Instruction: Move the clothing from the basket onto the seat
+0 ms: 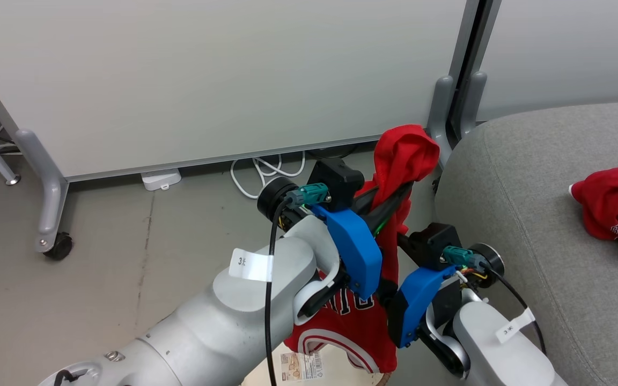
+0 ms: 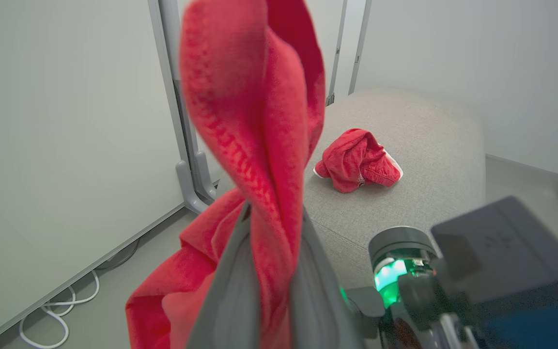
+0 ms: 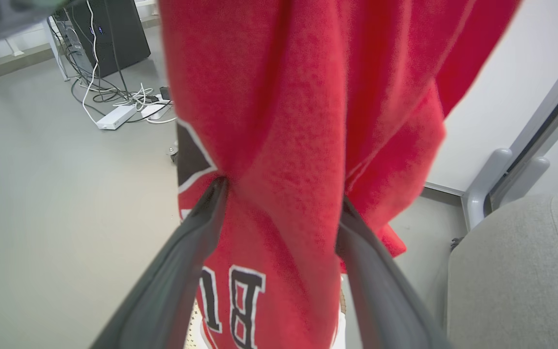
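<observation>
Beside grey seat (image 1: 529, 225), hanging red jersey (image 1: 403, 155), white partition (image 1: 207, 69) behind

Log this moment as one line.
left gripper: shut on jersey, held up beside seat | right gripper: open, fingers astride hanging jersey | other garment: on seat | task: jersey not yet on seat

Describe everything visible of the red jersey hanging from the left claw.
The jersey is thin bright red fabric with white trim stripes and dark white-edged lettering. It hangs bunched in the air, pinched in the shut left claw; its lower part drapes between the fingers of the open right claw, beside the seat.
</observation>
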You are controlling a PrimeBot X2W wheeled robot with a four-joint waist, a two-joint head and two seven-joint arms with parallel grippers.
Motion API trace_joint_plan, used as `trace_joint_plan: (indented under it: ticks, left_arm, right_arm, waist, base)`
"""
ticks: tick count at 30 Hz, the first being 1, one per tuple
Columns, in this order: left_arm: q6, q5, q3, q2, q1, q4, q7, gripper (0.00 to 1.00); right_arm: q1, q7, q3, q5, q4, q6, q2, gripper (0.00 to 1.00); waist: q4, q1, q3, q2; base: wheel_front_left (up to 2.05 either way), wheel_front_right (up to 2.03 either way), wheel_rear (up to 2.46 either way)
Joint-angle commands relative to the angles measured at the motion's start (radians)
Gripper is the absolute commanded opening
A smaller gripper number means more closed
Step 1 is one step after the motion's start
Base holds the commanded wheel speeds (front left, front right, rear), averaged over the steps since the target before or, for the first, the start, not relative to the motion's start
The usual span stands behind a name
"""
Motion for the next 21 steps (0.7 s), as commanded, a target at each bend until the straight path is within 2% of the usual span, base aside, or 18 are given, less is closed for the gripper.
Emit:
trace_joint_plan:
  ticks: [1, 13, 14, 15, 16, 21]
  left_arm:
    - [-0.004, -0.005, 0.0, 0.0, -0.016, -0.004, -0.005, 0.0]
    - [-0.006, -0.016, -0.012, 0.0, -0.017, -0.003, -0.008, 0.0]
    - [-0.006, -0.018, -0.012, 0.0, -0.016, -0.002, -0.008, 0.0]
    - [-0.006, -0.019, -0.013, 0.0, -0.016, 0.0, -0.008, 0.0]
    - [-0.007, -0.019, -0.013, 0.0, -0.015, 0.001, -0.007, 0.0]
    - [-0.007, -0.024, -0.015, 0.0, -0.015, 0.009, -0.008, 0.0]
  right_arm:
    - [-0.022, -0.009, 0.007, 0.006, 0.012, 0.0, 0.006, 1.0]
    - [-0.139, -0.128, 0.088, 0.085, 0.225, 0.0, 0.036, 1.0]
    - [-0.144, -0.134, 0.091, 0.092, 0.239, 0.0, 0.037, 0.81]
    - [-0.15, -0.142, 0.094, 0.098, 0.252, 0.0, 0.039, 0.38]
    - [-0.156, -0.147, 0.098, 0.104, 0.263, 0.0, 0.04, 0.0]
    - [-0.174, -0.176, 0.125, 0.127, 0.304, 0.0, 0.045, 0.0]
  waist:
    - [0.0, -0.0001, 0.0, -0.0001]
    - [0.008, -0.0001, -0.006, -0.0001]
    - [0.008, -0.0001, -0.007, -0.0001]
    - [0.008, -0.0001, -0.008, -0.0001]
    - [0.008, -0.0001, -0.009, -0.0001]
    - [0.004, -0.0001, -0.011, -0.0001]
  base:
    - [0.0, 0.0, 0.0]
    - [0.0, 0.0, 0.0]
    - [0.0, 0.0, 0.0]
    - [0.0, 0.0, 0.0]
    - [0.0, 0.0, 0.0]
    - [0.0, 0.0, 0.0]
